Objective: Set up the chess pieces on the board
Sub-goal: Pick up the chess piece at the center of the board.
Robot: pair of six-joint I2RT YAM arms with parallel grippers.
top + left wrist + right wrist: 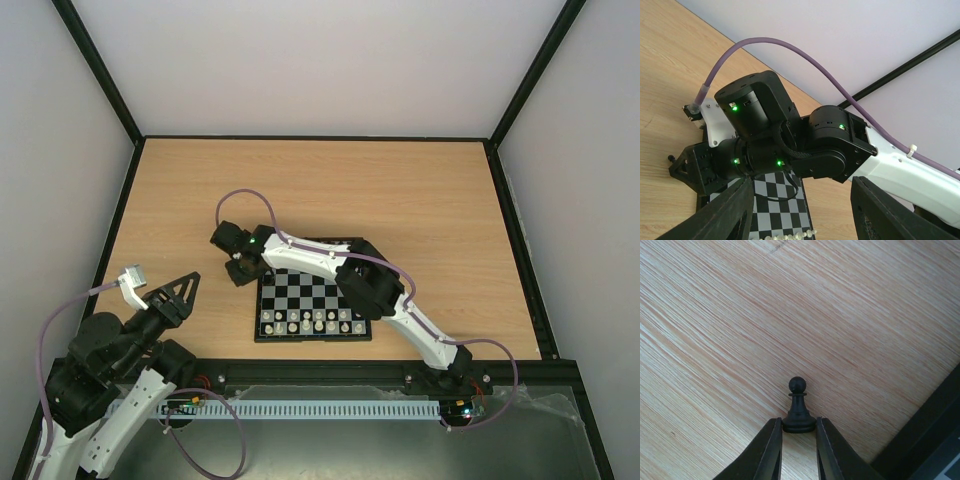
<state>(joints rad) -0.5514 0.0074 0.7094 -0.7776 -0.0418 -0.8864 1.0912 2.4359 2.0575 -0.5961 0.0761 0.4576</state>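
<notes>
Right gripper (pixel 798 424) fingers clamped on base of black pawn (pixel 797 402), head pointing away. Pawn over bare wooden table (pixel 715 340), just off chessboard (pixel 300 295) far-left corner, likely bound for black's rows. White pieces (pixel 310 322) fill near rows. Left gripper (pixel 183 296) aside, fingers spread, empty.

- The board (pixel 300 290) lies on the worktop (pixel 400 190), near its front edge and just beyond the arm bases.
- Pale pieces (pixel 312 322) stand in rows along the board's near side.
- The right pincer (pixel 237 266) sits just off the board's far left corner, with its arm crossing above the board's far right part.
- A pawn (pixel 798 410) is held between that pincer's fingertips, which touch its base.
- The left pincer (pixel 186 291) is left of the board and apart from it.
</notes>
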